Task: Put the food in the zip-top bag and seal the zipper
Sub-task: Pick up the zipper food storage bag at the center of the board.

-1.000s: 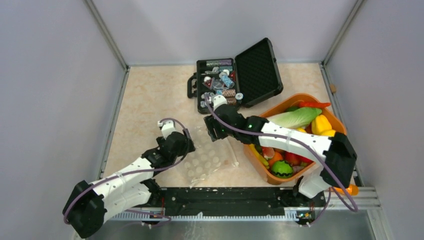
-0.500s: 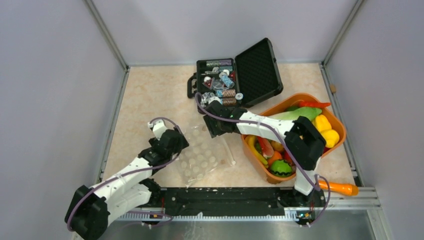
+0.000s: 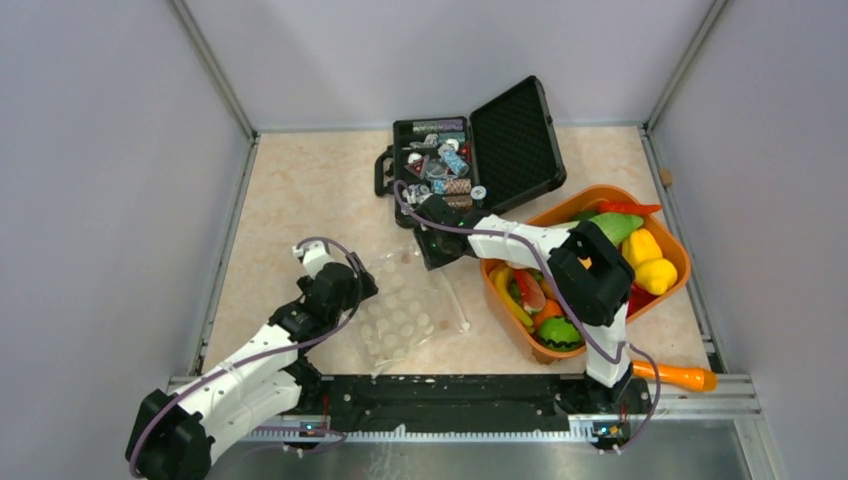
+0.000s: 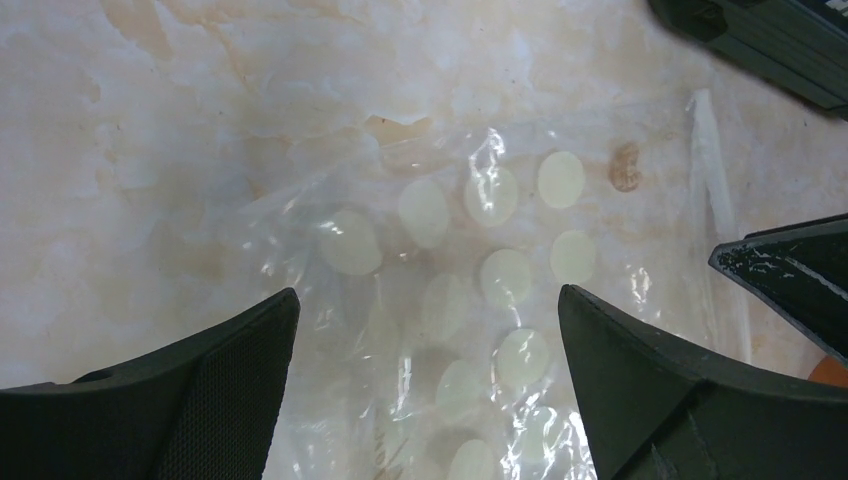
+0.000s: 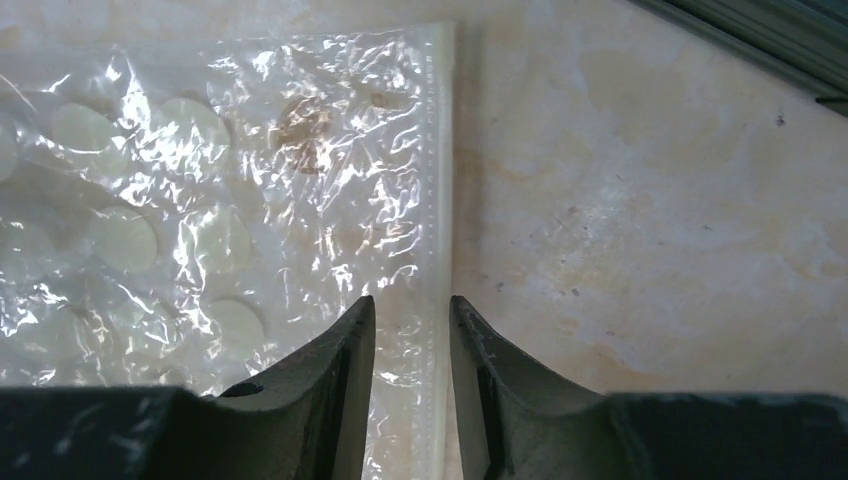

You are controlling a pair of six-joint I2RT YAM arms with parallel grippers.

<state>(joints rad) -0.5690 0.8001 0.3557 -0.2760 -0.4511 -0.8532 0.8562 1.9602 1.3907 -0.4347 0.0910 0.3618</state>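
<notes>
Right end effector [image 5: 410,305] narrowly parted astride zipper [image 5: 440,150]; zip-top bag [image 5: 200,200] partly cropped.

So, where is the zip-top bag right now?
In the top view, the zip-top bag lies flat near the centre, between the left gripper and the orange tub.

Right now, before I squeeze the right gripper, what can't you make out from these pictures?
Right wrist: zipper lies inside the right gripper; pinched or not, cannot tell.
All views: zipper sealed or open; too thin and clear.
Top: the right arm hides part of the food in the orange tub.
Left wrist: the left gripper and bottom edge cut off the zip-top bag.
</notes>
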